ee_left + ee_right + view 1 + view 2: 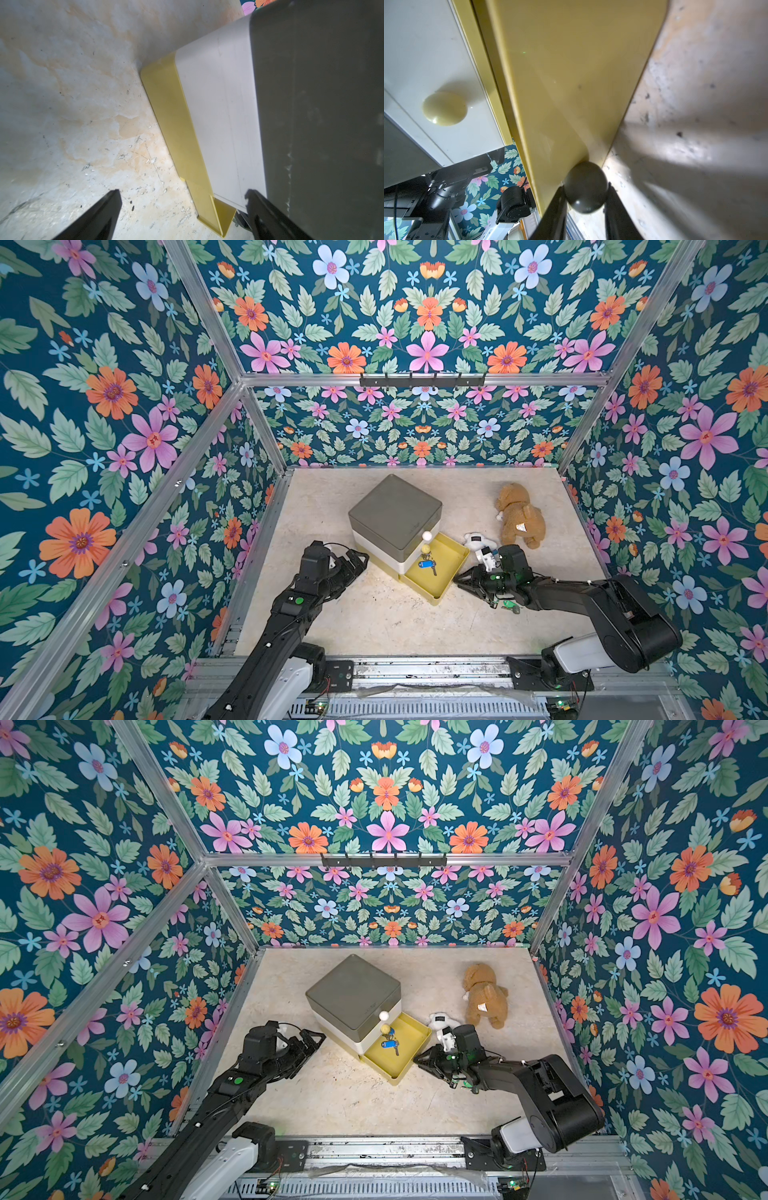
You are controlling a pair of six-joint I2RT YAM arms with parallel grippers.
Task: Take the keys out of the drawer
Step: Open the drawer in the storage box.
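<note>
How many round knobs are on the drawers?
3. White knob on the grey top drawer, yellow knob on the white middle drawer, dark knob on the open yellow drawer, pinched in the right tool.

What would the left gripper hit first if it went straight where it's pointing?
Probably the drawer unit's side wall, near its front corner; the left gripper sits close, though depth is unclear.

Left arm (286, 614) and right arm (582, 597) — black, white base shells, green dots, thin cables; left gripper (358, 563), right gripper (458, 580) taper to points
</note>
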